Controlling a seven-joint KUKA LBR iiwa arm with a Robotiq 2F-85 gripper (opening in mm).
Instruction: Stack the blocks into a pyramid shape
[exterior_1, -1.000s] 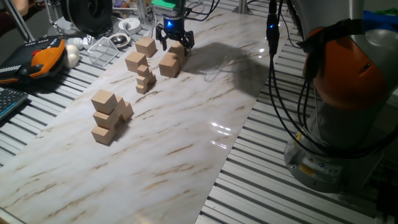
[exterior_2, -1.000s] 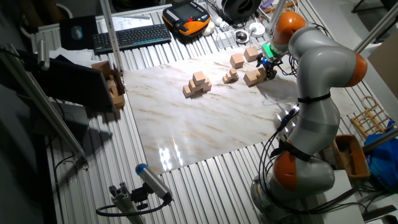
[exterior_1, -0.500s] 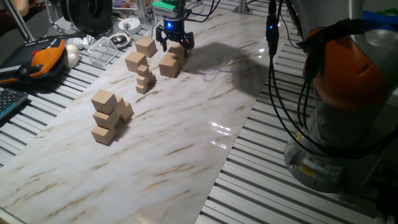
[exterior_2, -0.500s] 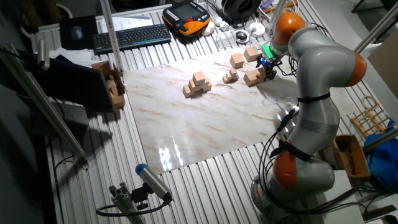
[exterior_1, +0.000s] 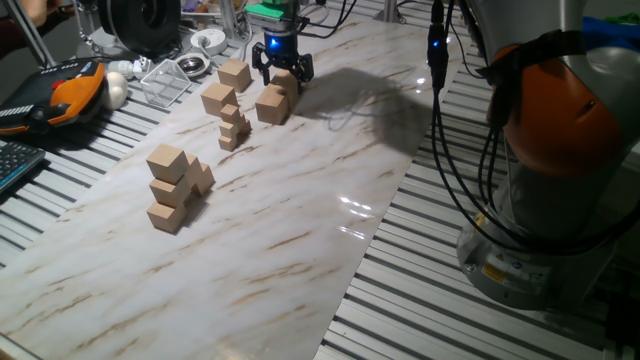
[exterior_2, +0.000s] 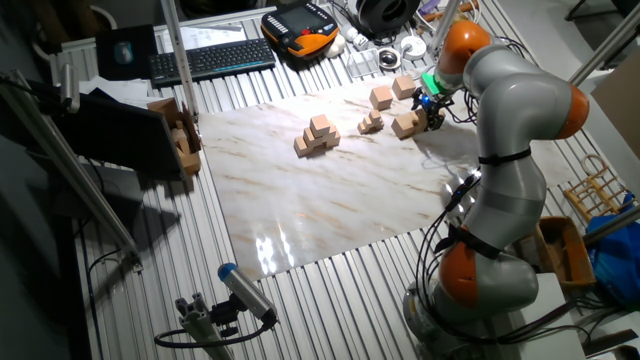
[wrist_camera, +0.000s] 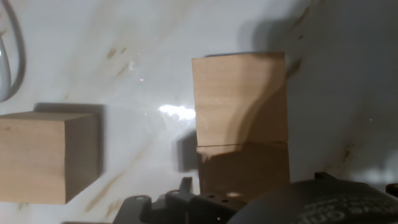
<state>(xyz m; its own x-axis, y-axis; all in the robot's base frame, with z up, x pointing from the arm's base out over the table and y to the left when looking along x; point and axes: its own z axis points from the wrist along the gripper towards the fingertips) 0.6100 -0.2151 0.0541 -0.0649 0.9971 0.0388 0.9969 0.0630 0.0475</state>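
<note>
My gripper (exterior_1: 281, 66) (exterior_2: 432, 108) hangs low at the far end of the marble sheet, open, its fingers on either side of a tan block (exterior_1: 286, 80). That block rests against another block (exterior_1: 272, 105) (exterior_2: 405, 125); in the hand view they form a column (wrist_camera: 239, 99) right below the hand. Two more blocks (exterior_1: 234, 75) (exterior_1: 217, 98) lie to the left, and the hand view shows one block (wrist_camera: 43, 155) at its left side. A stepped pile of blocks (exterior_1: 173, 187) (exterior_2: 317, 135) stands nearer the sheet's middle. The hand view shows my fingertips.
A small heap of much smaller tan cubes (exterior_1: 233, 128) (exterior_2: 371, 123) sits between the loose blocks and the pile. A clear plastic box (exterior_1: 168, 80), an orange pendant (exterior_1: 70, 92) and a keyboard (exterior_2: 212, 60) lie beyond the sheet's edge.
My gripper has edged slightly downward over the same block. No block has moved.
</note>
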